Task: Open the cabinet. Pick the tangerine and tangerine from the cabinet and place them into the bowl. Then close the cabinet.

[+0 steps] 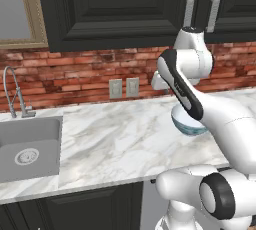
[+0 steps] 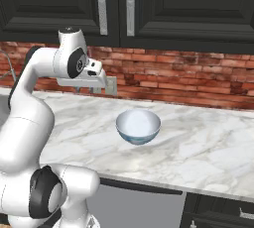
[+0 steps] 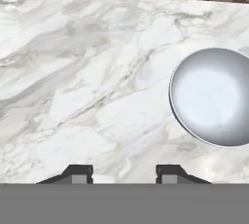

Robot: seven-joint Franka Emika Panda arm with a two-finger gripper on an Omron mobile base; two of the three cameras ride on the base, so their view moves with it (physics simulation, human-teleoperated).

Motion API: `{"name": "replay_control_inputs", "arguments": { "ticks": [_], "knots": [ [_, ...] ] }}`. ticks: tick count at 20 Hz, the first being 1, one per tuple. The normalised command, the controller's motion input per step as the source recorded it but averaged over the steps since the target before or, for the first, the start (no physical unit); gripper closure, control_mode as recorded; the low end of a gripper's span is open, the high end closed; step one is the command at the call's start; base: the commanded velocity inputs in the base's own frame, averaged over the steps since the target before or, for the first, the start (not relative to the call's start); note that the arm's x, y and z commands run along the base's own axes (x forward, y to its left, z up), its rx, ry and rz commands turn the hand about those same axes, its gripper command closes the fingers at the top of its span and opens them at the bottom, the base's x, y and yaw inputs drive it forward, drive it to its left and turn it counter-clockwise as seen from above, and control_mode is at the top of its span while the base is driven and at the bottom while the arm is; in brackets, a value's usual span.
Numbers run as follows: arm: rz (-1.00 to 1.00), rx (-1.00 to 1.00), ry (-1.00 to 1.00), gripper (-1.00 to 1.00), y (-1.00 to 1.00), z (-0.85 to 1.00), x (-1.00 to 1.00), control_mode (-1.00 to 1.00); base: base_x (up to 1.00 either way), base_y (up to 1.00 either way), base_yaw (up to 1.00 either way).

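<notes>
The white marble counter point(image 2: 198, 147) carries the bowl point(image 2: 138, 126), standing upright and empty.

The counter point(image 2: 208, 157) is smooth, polished white marble with grey veining. The bowl point(image 2: 138, 126) looks like glossy glazed ceramic. Rough red brick point(image 2: 198, 81) lines the wall beneath the matt black cabinet point(image 2: 188, 4) with brushed-metal handles point(image 2: 130, 4).

Bare marble counter point(image 3: 87, 86) beside the bowl point(image 3: 214, 96), shut cabinet point(image 2: 183, 4) overhead
</notes>
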Motion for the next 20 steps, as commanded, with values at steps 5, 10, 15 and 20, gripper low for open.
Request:
{"name": "replay_control_inputs", "arguments": {
  "ticks": [5,10,15,20],
  "knots": [
    [0.00,0.01,-0.22,-1.00,0.00,0.12,-0.08,-1.00,0.00,0.00,0.00],
    [-0.02,0.07,-0.45,-1.00,-0.07,0.57,-0.22,-1.00,0.00,0.00,0.00],
    [-0.01,0.07,-0.63,-1.00,-0.08,0.70,-0.33,-1.00,0.00,0.00,0.00],
    [0.00,0.05,-0.73,-1.00,-0.09,0.72,-0.38,-1.00,0.00,0.00,0.00]
  ]
}}
